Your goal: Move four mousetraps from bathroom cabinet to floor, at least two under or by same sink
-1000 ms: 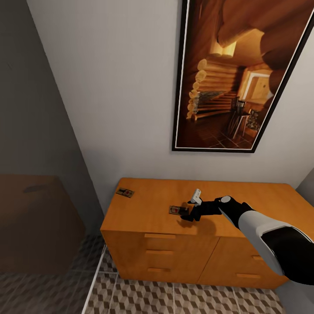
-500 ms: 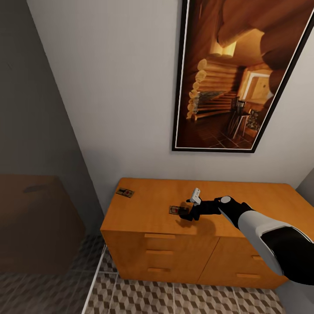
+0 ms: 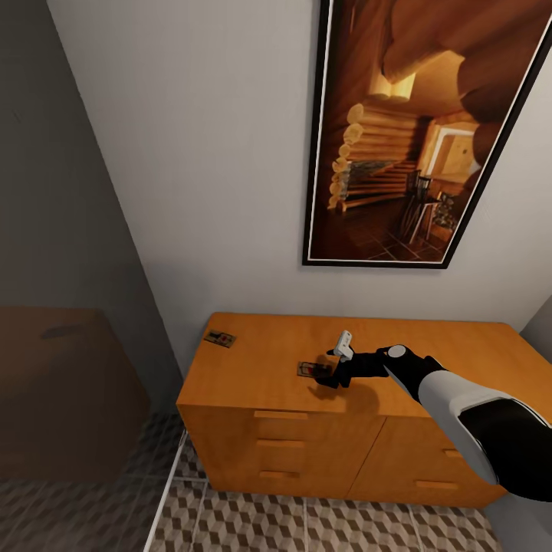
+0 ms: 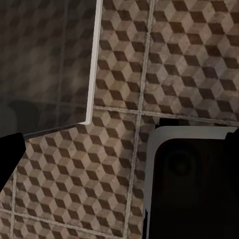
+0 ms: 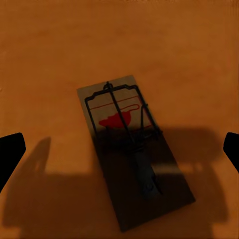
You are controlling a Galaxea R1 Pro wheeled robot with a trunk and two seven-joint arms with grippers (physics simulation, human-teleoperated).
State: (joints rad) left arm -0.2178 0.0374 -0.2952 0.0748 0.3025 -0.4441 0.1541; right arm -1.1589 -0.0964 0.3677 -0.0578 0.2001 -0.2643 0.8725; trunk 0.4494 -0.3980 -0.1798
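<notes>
Jaws of the right gripper [image 3: 328, 378] stand wide apart, one black fingertip [image 5: 10, 154] at each side of a mousetrap [image 5: 133, 149] that lies flat on the cabinet [image 3: 261, 368] top between them, untouched. No writing or brand can be read anywhere. That trap is a small brown wooden board with a dark wire frame, a dark bar along its middle and a red mark near one end; the gripper's shadow covers its nearer half. A second mousetrap [image 3: 220, 338] lies farther left, near the cabinet's far left corner. Below, the cube-patterned bathroom floor [image 3: 307, 529] runs along the drawer fronts. Whether the left gripper's jaws are apart or together, I cannot tell. On the far wall hangs a framed picture [image 3: 414, 138] of a log interior.
</notes>
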